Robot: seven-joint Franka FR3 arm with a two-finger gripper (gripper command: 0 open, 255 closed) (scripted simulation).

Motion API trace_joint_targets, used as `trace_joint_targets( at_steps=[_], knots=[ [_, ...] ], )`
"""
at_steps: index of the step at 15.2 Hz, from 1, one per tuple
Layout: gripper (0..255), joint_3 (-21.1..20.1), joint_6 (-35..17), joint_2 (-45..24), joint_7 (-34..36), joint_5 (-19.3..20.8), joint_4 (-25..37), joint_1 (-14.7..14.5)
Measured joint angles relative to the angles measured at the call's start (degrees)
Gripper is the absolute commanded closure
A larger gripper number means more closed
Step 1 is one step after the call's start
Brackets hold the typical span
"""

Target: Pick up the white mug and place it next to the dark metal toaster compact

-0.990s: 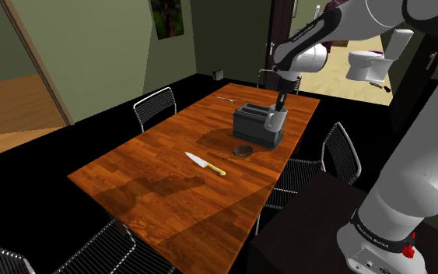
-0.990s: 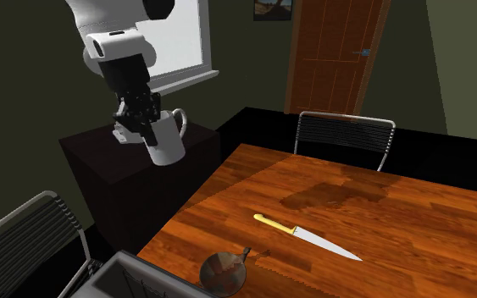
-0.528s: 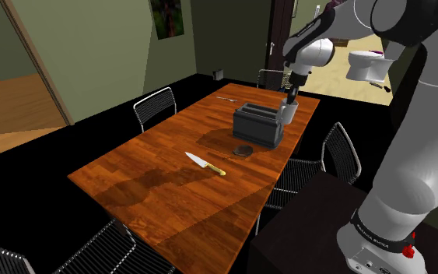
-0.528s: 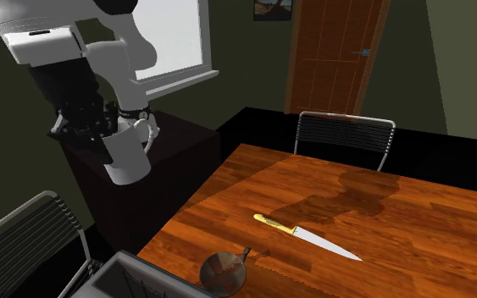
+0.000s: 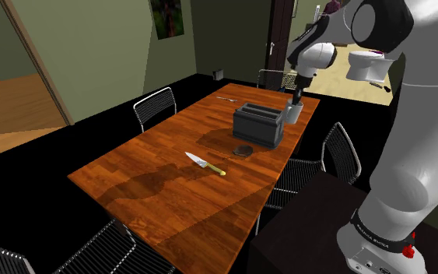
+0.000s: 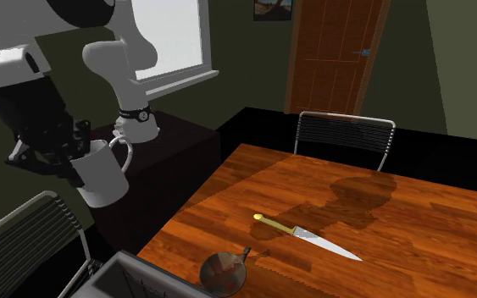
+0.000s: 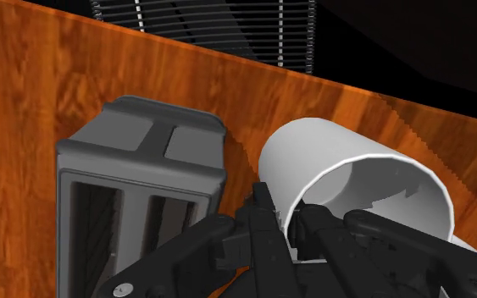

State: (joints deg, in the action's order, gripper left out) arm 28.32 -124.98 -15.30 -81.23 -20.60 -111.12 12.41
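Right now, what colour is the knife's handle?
Yellow knife handle, best in the second exterior view.

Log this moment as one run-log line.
gripper: shut on white mug | mug: over table, beside dark toaster | release: not yet

Black two-finger gripper clasps rim of white cylindrical mug, just beside dark grey box-shaped toaster on shoulder view's right, above orange-brown wooden table; yellow-handled steel knife and small dark round dish lie nearer; black wire chair at table's side
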Motion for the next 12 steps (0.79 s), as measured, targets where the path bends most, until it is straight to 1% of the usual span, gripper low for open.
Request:
trace_joint_targets(
  at_steps=[12],
  knots=[
    [255,-1.86,-6.80,-5.45,-4.01,-4.73,-2.48,1.29]
  ],
)
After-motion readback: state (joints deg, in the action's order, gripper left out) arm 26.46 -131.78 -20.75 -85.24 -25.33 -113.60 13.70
